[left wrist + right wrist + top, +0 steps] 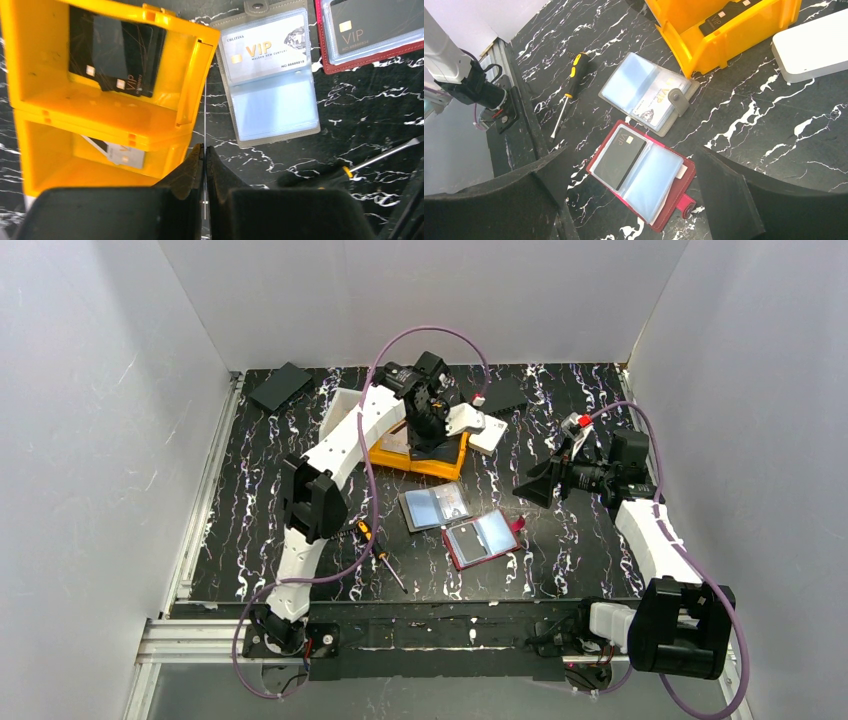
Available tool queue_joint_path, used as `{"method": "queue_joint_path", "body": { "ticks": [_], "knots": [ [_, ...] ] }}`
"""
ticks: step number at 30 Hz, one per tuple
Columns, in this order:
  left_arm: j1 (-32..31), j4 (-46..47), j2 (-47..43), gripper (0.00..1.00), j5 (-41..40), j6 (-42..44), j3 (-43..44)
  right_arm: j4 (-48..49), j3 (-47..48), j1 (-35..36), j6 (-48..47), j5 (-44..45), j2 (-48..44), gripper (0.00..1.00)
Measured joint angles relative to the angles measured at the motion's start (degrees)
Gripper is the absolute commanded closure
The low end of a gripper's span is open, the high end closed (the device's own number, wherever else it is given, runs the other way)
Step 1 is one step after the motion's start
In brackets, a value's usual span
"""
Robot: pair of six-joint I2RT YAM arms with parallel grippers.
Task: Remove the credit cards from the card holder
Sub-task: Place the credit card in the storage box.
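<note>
Two card holders lie open on the table. The grey one (436, 506) (270, 115) (624, 85) shows a silver VIP credit card (265, 47) in one sleeve. The red one (483, 539) (674, 200) has a dark card (620, 157) in its left sleeve. My left gripper (425, 430) (205, 150) hangs over the yellow bin (452, 468) (100, 120). It is shut on a thin credit card seen edge-on (205, 110). Dark cards (117, 55) and a pale one (125, 152) lie in the bin. My right gripper (535, 485) (634, 160) stands open to the back right of the red holder, touching nothing.
A yellow-handled screwdriver (375, 550) (569, 90) lies front left of the holders. A white box (487, 433) (814, 47) sits right of the bin. Flat black pieces lie at the back left (280, 385) and back middle (505, 395). White walls enclose the table.
</note>
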Motion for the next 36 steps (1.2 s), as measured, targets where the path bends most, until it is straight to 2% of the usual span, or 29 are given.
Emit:
{"method": "queue_joint_path", "body": {
  "ticks": [6,14,19,36],
  "knots": [
    [-1.95,0.74,0.11,1.00,-1.57,7.76,4.26,-0.04,0.00,-0.15,0.04,-0.28,0.94,0.02],
    [-2.08,5.14,5.14,1.00,-3.26,12.85,6.23,-0.02,0.00,-0.39,0.07,-0.90,1.53,0.02],
    [-1.70,6.08,9.22,1.00,-4.33,14.25,6.25,-0.02,-0.02,-0.98,0.09,-1.42,1.66,0.02],
    [-0.59,8.31,12.17,1.00,-3.82,15.30,6.27,0.33,-0.22,-2.25,1.14,-2.71,1.99,0.01]
  ]
}}
